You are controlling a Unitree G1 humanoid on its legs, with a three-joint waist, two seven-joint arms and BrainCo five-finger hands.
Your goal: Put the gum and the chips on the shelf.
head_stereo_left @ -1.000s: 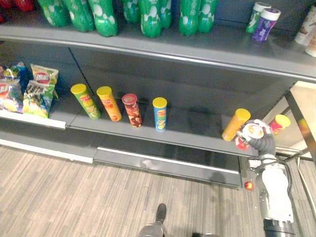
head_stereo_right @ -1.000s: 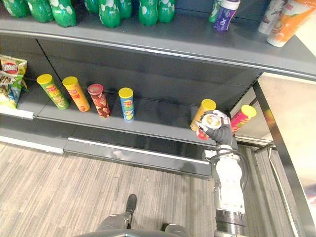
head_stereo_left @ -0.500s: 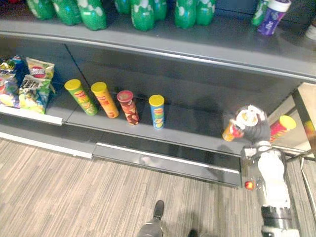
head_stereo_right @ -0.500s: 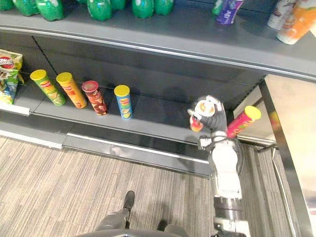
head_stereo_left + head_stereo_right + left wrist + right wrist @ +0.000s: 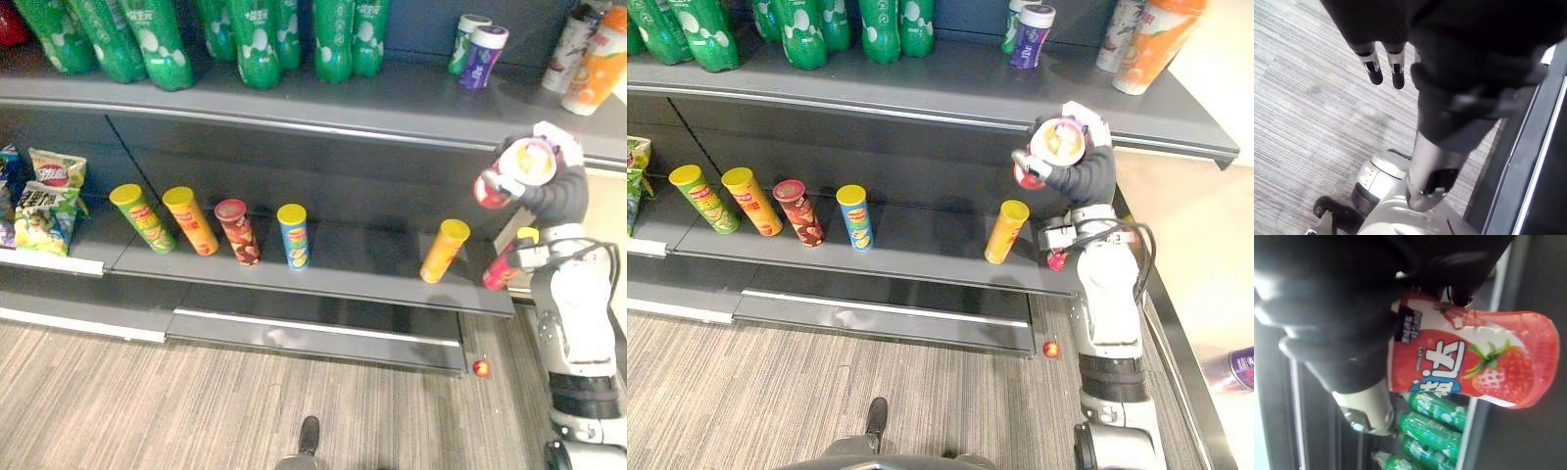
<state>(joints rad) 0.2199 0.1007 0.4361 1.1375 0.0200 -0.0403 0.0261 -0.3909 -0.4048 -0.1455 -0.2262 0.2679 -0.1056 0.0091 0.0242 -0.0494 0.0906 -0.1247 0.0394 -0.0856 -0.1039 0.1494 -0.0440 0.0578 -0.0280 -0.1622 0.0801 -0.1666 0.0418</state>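
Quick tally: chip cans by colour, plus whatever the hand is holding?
Green can: 1
Orange cans: 2
Dark red can: 1
Blue can: 1
Pink can, partly hidden: 1
Red gum bottle in right hand: 1
Total: 7

Take the yellow cardboard chips tube (image 5: 444, 251), tilted and alone on the grey metal lower shelf (image 5: 343, 276), as your mark. Well to its left on that shelf stands a row of four more cardboard chips tubes (image 5: 237, 231), with foil chip bags (image 5: 44, 196) beyond them. Just right of the mark is a pink chips tube (image 5: 502, 266). Above and right of the mark, your right hand (image 5: 560, 194) grips the red plastic gum tub (image 5: 511, 176) before the grey upper shelf (image 5: 392, 106). On that upper shelf, two small gum bottles (image 5: 477, 49) sit above the mark, with green plastic bottles (image 5: 245, 39) further left.
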